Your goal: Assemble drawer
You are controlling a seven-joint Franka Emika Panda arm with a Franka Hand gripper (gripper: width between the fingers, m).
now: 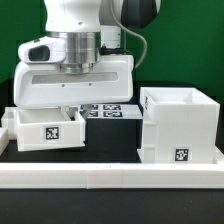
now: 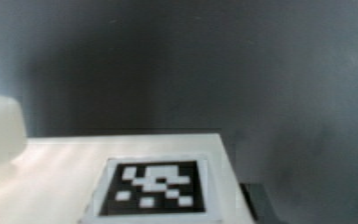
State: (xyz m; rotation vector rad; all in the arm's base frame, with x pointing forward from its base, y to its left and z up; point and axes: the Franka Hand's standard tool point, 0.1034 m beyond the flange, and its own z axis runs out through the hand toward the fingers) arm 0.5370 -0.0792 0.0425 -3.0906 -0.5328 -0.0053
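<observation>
**Exterior view.** Toward the exterior view's left, low white plastic open-top rectangular drawer (image 1: 45,130): smooth, matt, square-cornered, with a black-and-white square marker on its near wall; knob not discernible. Directly above its far edge, white two-finger gripper (image 1: 72,103) of the arm, fingertips down at the drawer's far wall, though no telling whether the jaws stand apart or together. Toward the exterior view's right, well apart from the drawer, taller white cube-shaped plastic housing (image 1: 180,122), open at the top, with its own marker low on the front. Between the two, thin flat white marker board (image 1: 105,110) on the matt black table (image 1: 110,150).

**Wrist view.** Blurred flat white surface bearing one black-and-white tag (image 2: 158,187) against dull grey; whether drawer wall or board, unclear. No fingertips identifiable.

**Step in hand, as judged:** carrying the grasped drawer, with insertion into the housing not yet done. Next move calls for aligning the tray squarely with the housing.
</observation>
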